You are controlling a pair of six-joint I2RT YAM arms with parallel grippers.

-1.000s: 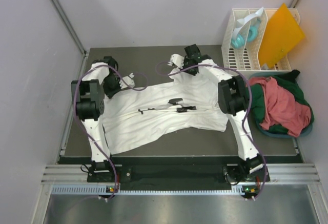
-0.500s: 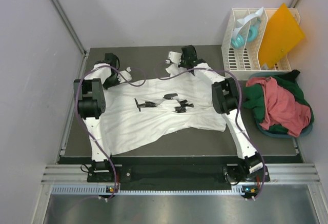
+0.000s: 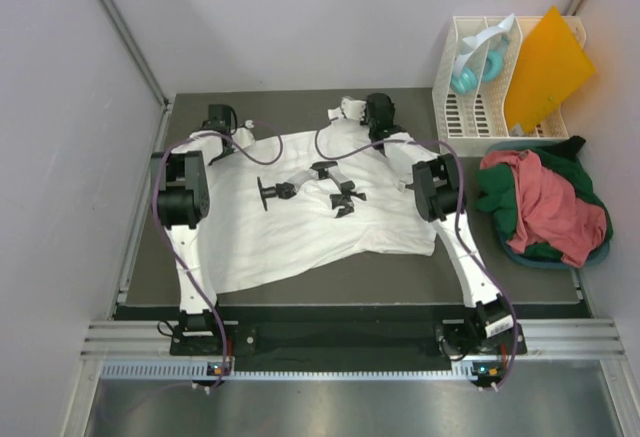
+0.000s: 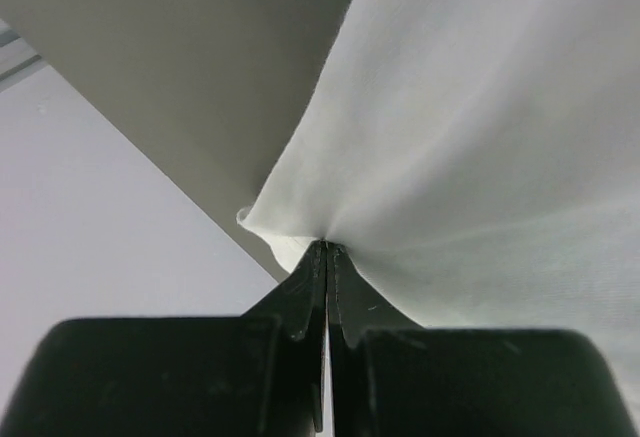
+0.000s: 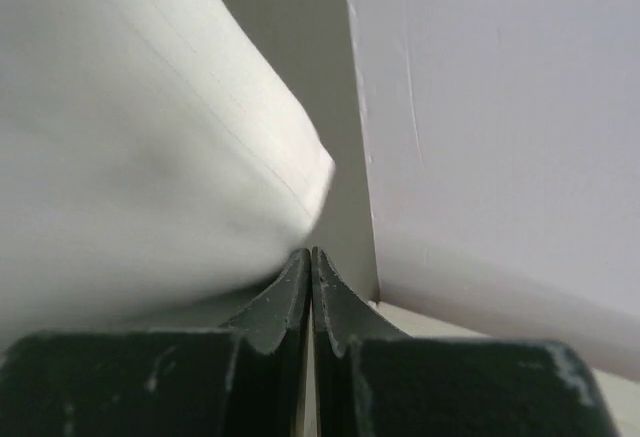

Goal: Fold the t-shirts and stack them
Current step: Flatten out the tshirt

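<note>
A large white t-shirt [image 3: 300,222] lies spread on the dark table [image 3: 500,282], with black print marks near its middle. My left gripper [image 3: 232,127] is at the shirt's far left edge. In the left wrist view that gripper [image 4: 325,247] is shut on a pinch of the white cloth [image 4: 480,137]. At the far middle edge, my right gripper [image 3: 362,112] holds a small bunch of the shirt. The right wrist view shows the right gripper [image 5: 310,253] shut, with white cloth [image 5: 130,157] running to its tips. Salmon-red and dark green t-shirts [image 3: 545,202] lie heaped at the right.
The heap sits in a teal basket [image 3: 520,257] at the table's right edge. Behind it stands a white slatted rack [image 3: 470,107] holding an orange sheet [image 3: 548,62] and a teal object [image 3: 465,79]. Grey walls close in the far side and the left.
Both grippers have moved toward the far edge of the table, drawing the white shirt's far edge with them. The shirt now lies flatter and more spread.
</note>
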